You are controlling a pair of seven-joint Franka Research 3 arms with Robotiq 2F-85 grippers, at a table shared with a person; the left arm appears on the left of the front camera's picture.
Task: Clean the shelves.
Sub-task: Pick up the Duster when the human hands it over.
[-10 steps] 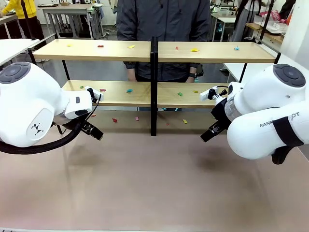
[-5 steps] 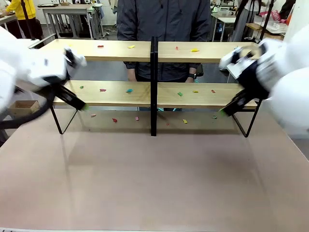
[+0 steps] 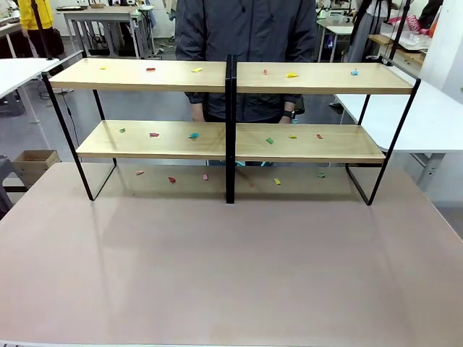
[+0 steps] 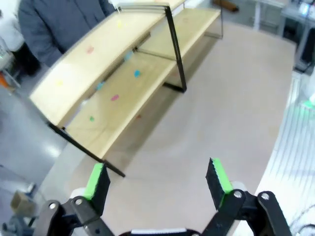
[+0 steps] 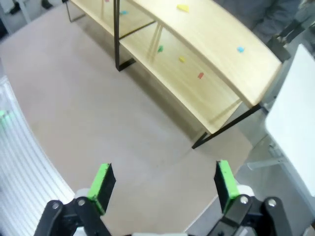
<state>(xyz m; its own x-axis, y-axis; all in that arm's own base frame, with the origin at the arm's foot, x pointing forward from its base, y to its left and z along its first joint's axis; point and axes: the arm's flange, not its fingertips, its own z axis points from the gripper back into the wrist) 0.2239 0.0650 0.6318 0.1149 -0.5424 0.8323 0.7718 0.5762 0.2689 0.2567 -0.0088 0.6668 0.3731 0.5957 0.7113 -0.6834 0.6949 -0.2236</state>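
The shelves (image 3: 145,139) are a wide two-tier rack of light-wood boards on a thin black frame, standing across the far half of the table. Small coloured scraps lie scattered on both tiers and on the table beneath them. In the left wrist view my left gripper (image 4: 156,178) is open and empty, high above the table, looking down on the left end of the shelves (image 4: 123,83). In the right wrist view my right gripper (image 5: 163,186) is open and empty, high above the right end of the shelves (image 5: 206,64).
A person in a dark jacket (image 3: 246,29) stands behind the shelves at the far side. White tables (image 3: 434,116) flank the brown table (image 3: 231,267). A cardboard box (image 3: 32,163) sits on the floor at the left.
Both arms have swung up and outward, leaving the front view. One second ago they hung low in front of the lower shelf. The scraps have not moved.
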